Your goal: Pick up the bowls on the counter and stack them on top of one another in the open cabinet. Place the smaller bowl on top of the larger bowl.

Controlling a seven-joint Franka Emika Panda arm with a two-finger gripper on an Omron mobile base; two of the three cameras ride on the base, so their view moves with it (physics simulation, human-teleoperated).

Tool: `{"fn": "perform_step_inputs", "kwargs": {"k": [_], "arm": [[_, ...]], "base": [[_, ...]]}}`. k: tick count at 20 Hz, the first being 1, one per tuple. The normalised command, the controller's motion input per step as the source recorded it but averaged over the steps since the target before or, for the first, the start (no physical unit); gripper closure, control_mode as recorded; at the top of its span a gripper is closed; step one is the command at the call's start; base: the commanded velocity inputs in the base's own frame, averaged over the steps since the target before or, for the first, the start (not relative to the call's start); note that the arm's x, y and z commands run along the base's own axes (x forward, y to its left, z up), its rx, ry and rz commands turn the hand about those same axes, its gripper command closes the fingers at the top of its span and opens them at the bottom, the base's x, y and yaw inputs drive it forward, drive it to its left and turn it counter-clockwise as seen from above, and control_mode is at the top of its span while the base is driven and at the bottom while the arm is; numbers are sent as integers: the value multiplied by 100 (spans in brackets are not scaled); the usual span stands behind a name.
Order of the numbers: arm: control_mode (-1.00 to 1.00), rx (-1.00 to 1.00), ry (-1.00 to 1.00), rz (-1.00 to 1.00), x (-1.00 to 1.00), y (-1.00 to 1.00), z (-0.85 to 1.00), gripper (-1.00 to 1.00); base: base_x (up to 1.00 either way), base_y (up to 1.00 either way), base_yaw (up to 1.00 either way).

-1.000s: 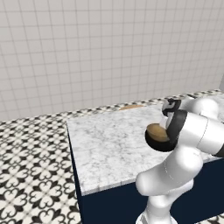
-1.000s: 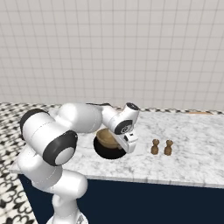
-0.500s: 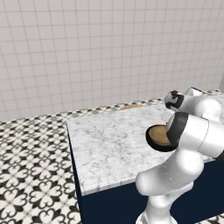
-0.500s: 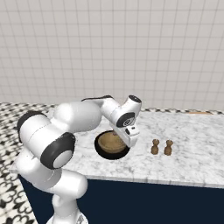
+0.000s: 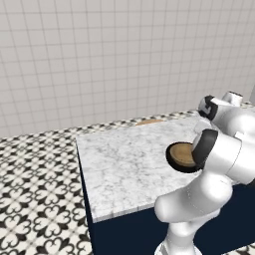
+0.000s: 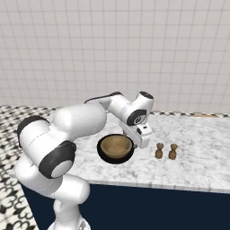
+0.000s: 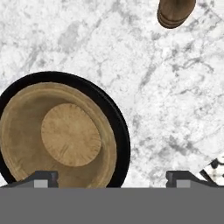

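tan wooden bowl (image 7: 65, 135) sits nested inside the black bowl (image 7: 120, 127) on the marble counter (image 7: 166, 87), little brown wooden thing (image 7: 175, 12) off near the edge

1. The worktop (image 7: 175, 100) looks like polished white-grey veined marble, smooth.
2. The smaller bowl (image 7: 65, 135) looks like matt tan wood with a grainy, lighter base.
3. The larger bowl (image 7: 124, 144) under it is smooth black with a slight gloss.
4. 2 small shakers (image 6: 165, 151) look like turned brown wood.
5. The wall (image 5: 99, 60) is matt pale tile.
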Motion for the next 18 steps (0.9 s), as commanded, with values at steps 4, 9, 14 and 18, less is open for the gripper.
{"fn": "perform_step_inputs", "kwargs": {"k": [4, 9, 14, 18], "arm": [[-100, -5, 7, 1, -4, -20, -45, -100], [-100, -1, 0, 1, 0, 8, -18, -100], [-100, -2, 0, 2, 0, 31, -18, -100], [-100, -4, 0, 3, -1, 24, -29, -100]], "base": [[0, 0, 0], [0, 0, 0], [0, 0, 0], [0, 0, 0]]}}
